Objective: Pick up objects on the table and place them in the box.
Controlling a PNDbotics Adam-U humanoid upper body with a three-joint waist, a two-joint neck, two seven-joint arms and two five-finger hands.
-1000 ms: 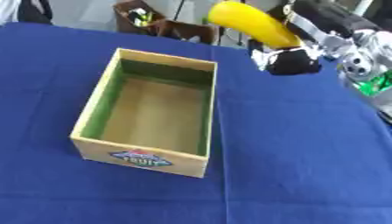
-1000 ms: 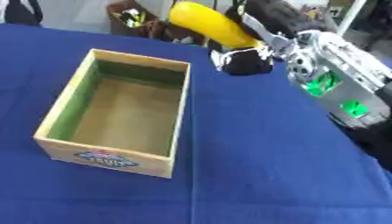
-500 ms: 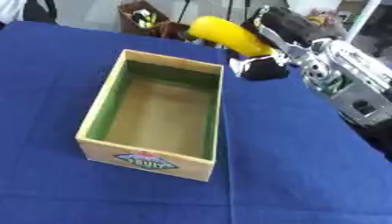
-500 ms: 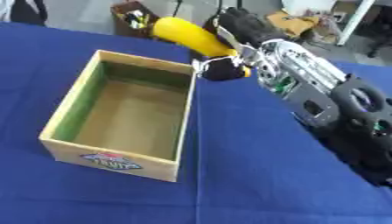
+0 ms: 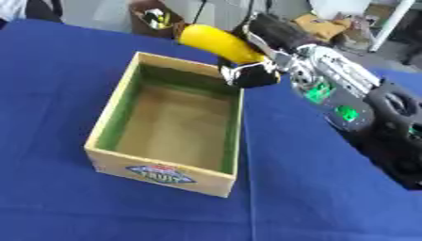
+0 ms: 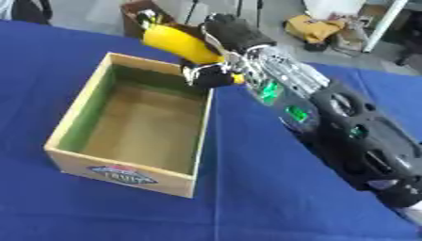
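A yellow banana (image 5: 216, 41) hangs in the air over the far right corner of the box (image 5: 105, 120), with my right hand (image 5: 257, 70) curled round it. The box is an open wooden one with green inner walls, a bare floor and a fruit label on its near side. It stands on the blue table (image 5: 321, 188). My right arm (image 6: 329, 113) reaches in from the lower right. My left hand shows in neither view.
Beyond the table's far edge lie a brown crate with small items (image 5: 157, 19) and cardboard pieces (image 6: 317, 28) on the floor. A white pole (image 5: 392, 21) stands at the far right. Blue cloth lies open left, right and in front of the box.
My right hand has carried the banana leftwards, from right of the box to above its far right corner. More of the arm now shows. The camera has shifted a little.
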